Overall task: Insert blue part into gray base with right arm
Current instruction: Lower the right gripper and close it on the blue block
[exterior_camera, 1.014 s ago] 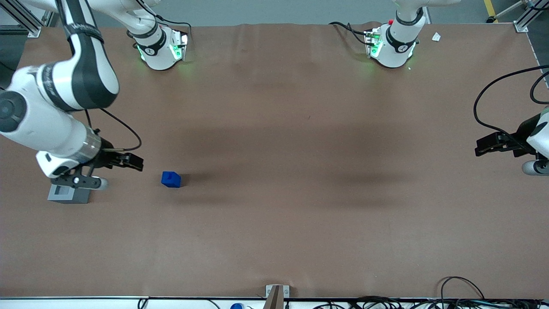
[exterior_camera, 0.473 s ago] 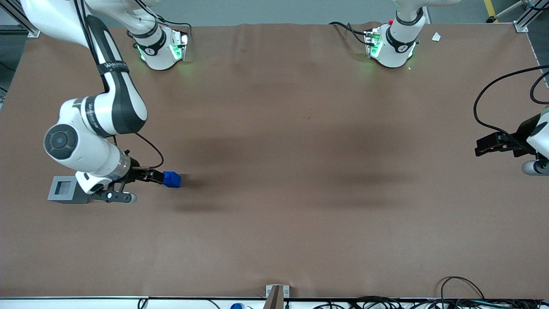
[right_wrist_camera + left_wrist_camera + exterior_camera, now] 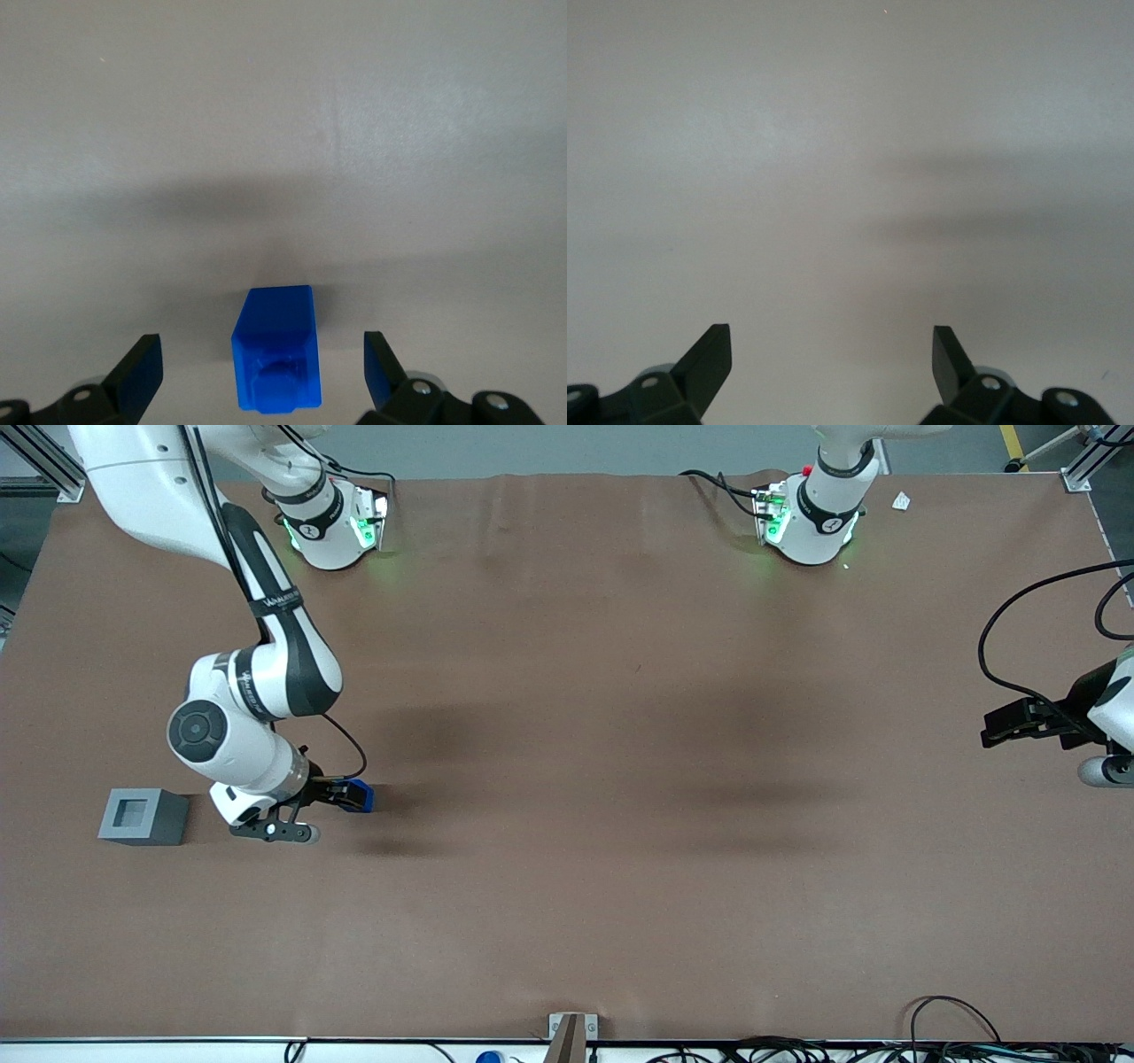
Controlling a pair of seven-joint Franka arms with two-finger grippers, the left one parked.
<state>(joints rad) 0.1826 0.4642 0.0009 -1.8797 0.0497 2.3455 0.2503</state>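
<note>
The blue part (image 3: 359, 795) rests on the brown table, stud up. In the right wrist view the blue part (image 3: 276, 348) sits between the two black fingertips (image 3: 142, 367) with a clear gap on each side. My right gripper (image 3: 341, 794) is open, well over the table, its fingers above the part without touching it. The gray base (image 3: 142, 816), a light gray cube with a square recess on top, stands apart from the gripper, toward the working arm's end of the table, about as near to the front camera as the part.
The right arm's white wrist (image 3: 257, 784) and its elbow (image 3: 257, 691) hang over the table between the gray base and the blue part. The two arm pedestals (image 3: 332, 522) stand farthest from the front camera. Cables (image 3: 957, 1036) lie along the nearest table edge.
The right arm has swung from above the gray base toward the blue part. The base is now uncovered, and the open fingers have come down to above the part.
</note>
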